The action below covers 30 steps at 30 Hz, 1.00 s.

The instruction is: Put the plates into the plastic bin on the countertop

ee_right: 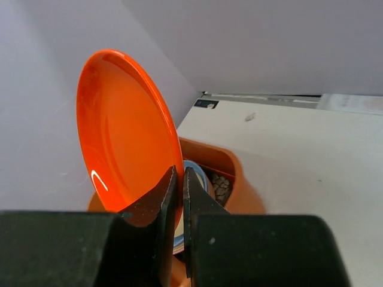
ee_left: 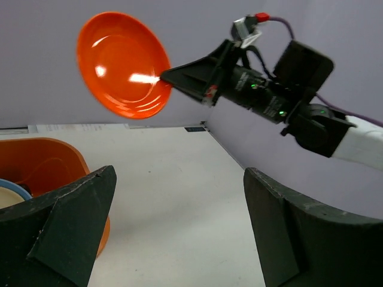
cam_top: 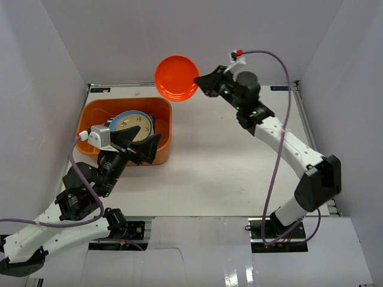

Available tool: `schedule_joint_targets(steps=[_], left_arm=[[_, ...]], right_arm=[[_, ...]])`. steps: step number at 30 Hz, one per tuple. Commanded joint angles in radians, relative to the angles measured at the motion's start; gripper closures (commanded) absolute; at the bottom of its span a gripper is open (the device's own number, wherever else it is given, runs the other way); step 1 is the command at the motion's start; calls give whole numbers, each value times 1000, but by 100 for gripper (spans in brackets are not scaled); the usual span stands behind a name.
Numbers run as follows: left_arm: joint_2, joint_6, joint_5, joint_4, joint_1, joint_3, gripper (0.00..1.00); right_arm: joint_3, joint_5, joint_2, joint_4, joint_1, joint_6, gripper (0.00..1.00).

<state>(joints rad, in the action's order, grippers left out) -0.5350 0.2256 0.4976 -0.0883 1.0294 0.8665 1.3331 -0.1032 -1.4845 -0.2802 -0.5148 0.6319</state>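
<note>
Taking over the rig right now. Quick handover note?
Left gripper: open, empty, hovering over the near-right rim of the plastic bin.
Right gripper: shut on the rim of the orange plate, held on edge in the air just past the bin's far-right corner.
Done: at least a blue-rimmed plate lies in the bin; no loose plates visible on the countertop.
Left: carry the orange plate over the bin and release.

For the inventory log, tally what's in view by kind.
Plates: 2 discernible, orange plate in the right gripper, blue-rimmed plate binned; others may be hidden.
Bins: 1, the plastic bin.
Grippers: 2, with the left gripper open.
Total: 5
</note>
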Motion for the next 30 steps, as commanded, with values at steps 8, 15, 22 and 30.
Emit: schedule_joint_targets(steps=[8, 15, 22, 30], left_arm=[[85, -38, 97, 62, -5, -32, 2], [70, -58, 104, 61, -5, -61, 2], [40, -65, 114, 50, -8, -67, 2], [-2, -51, 111, 21, -9, -23, 2]], right_arm=[[632, 164, -545, 373, -304, -132, 92], [816, 165, -747, 429, -378, -120, 92], [818, 211, -741, 426, -384, -115, 40], [525, 260, -453, 317, -376, -214, 19]])
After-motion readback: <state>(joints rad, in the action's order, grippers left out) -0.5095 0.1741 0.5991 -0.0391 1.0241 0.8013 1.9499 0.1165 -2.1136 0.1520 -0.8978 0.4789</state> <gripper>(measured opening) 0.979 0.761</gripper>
